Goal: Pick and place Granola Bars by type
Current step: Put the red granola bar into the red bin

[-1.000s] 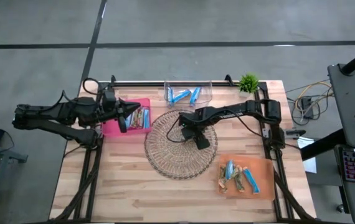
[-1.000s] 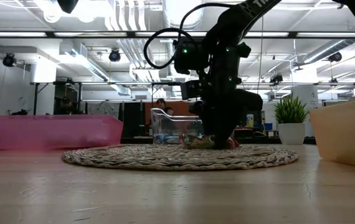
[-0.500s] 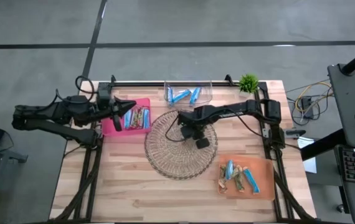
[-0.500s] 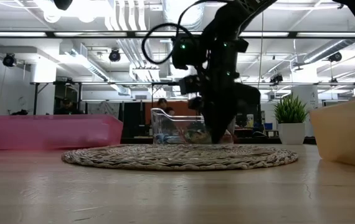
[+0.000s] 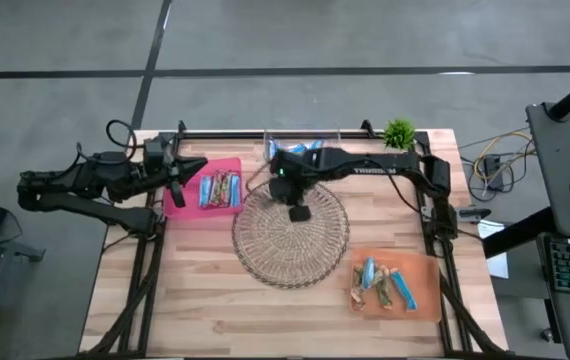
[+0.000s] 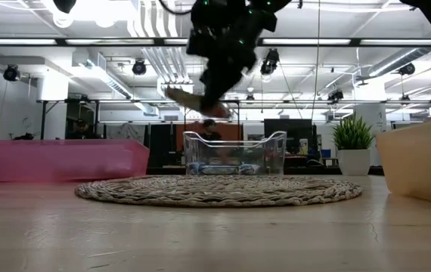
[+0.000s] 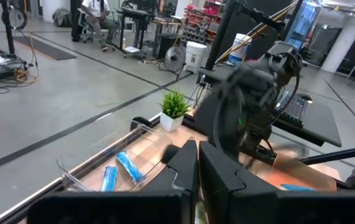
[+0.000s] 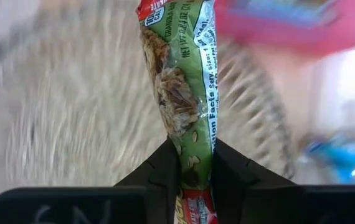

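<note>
A green-wrapped granola bar (image 8: 187,93) with a red end hangs in the air, with my right gripper (image 8: 193,152) shut on it. This gripper (image 5: 299,208) hovers over the far part of the round wicker tray (image 5: 290,250); in the low view the bar (image 6: 189,100) is high above the tray. My left gripper (image 5: 180,175) is shut and empty, level at the left edge of the pink bin (image 5: 227,165). That bin holds several blue and brownish-green bars (image 5: 220,188). My right gripper pinches the green bar between its two fingers (image 8: 165,171), near one red-printed end of the wrapper (image 8: 193,165). The fingers slant down from the table's right side and lie along the bar's length. The bar is lifted clear of the wicker tray and sticks out past the fingertips toward the pink bin.
A clear bin (image 5: 303,148) with blue bars stands at the far edge, with a small potted plant (image 5: 399,132) to its right. An orange tray (image 5: 420,265) at the near right holds several mixed bars. Bare wood lies at the table's near left.
My right gripper has risen off the wicker tray with the green bar and moved toward the table's far left; the bar, lying on the tray a second ago, now hangs clear. My left gripper has drawn back toward the table's left edge, away from the middle of the pink bin.
</note>
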Controlling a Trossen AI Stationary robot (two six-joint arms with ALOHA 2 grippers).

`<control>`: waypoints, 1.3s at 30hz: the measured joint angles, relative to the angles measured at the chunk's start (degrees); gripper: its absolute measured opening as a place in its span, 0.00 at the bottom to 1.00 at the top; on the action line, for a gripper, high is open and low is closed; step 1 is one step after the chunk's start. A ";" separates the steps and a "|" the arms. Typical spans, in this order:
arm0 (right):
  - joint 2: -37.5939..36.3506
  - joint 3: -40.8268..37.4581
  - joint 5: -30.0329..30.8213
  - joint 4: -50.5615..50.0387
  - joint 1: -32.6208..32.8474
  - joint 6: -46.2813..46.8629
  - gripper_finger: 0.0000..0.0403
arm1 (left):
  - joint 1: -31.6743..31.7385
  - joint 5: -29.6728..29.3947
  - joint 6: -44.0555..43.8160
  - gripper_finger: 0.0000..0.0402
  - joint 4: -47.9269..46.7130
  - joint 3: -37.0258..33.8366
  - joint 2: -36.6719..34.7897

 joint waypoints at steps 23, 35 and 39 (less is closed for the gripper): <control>0.11 10.90 -9.46 13.78 -6.64 24.16 0.15 | 0.00 0.02 1.38 0.00 -0.04 0.00 -0.48; 0.13 13.28 -12.26 18.47 -6.65 31.39 0.13 | 0.00 0.15 1.21 0.00 -1.00 0.00 -0.88; 0.13 15.99 -12.41 18.79 -7.10 33.64 0.13 | 0.00 0.17 1.20 0.00 -1.39 0.00 -0.88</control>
